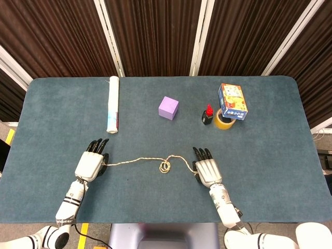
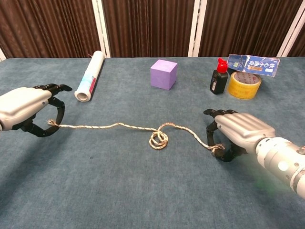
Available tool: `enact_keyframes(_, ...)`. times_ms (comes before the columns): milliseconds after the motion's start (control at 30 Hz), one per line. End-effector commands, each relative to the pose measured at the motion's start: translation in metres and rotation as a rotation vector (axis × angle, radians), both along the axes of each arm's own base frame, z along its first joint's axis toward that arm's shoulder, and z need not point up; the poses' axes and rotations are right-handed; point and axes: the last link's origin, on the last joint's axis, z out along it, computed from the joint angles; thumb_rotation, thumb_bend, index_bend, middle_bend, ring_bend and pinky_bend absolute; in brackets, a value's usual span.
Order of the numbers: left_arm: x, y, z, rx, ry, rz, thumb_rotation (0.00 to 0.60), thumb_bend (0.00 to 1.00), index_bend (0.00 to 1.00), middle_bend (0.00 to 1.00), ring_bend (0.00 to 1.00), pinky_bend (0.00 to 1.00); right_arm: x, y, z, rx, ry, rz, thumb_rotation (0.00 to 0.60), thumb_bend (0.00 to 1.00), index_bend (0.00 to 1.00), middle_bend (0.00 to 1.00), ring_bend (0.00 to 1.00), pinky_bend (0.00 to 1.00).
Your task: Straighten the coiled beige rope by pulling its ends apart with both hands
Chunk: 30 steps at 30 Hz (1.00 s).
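Note:
The beige rope lies across the blue table with a small coil near its middle. My left hand pinches the rope's left end between thumb and fingers. At the other end my right hand pinches the rope against the table. Both stretches of rope between the hands and the coil are slack and wavy.
At the back stand a rolled white sheet, a purple cube, a small black bottle with a red cap, and a yellow tape roll with a blue box on it.

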Motion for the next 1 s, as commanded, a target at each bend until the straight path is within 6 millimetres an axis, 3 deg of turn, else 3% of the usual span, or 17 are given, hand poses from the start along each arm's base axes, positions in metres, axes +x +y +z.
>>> enact_keyframes(33, 0.0, 0.0, 0.0, 0.001, 0.0, 0.0, 0.6, 0.39, 0.6, 0.05, 0.0, 0.13, 0.0, 0.0, 0.0, 0.0, -0.001, 0.0, 0.6, 0.49, 0.67, 0.13, 0.0, 0.0)
enact_keyframes(333, 0.001, 0.0, 0.001, 0.0, -0.002, -0.001, 0.6, 0.4, 0.6, 0.05, 0.0, 0.13, -0.001, -0.001, 0.0, -0.008, 0.002, -0.007, 0.6, 0.49, 0.75, 0.19, 0.0, 0.0)
enact_keyframes(667, 0.001, -0.001, 0.002, 0.007, 0.002, -0.002, 0.6, 0.4, 0.6, 0.05, 0.0, 0.13, -0.003, -0.006, 0.002, -0.015, -0.005, -0.014, 0.6, 0.67, 0.79, 0.2, 0.0, 0.0)
enact_keyframes(1000, 0.001, 0.0, 0.004, 0.015, 0.008, -0.002, 0.6, 0.4, 0.6, 0.05, 0.0, 0.12, -0.006, -0.011, 0.011, -0.038, -0.016, -0.019, 0.6, 0.69, 0.82, 0.21, 0.0, 0.0)
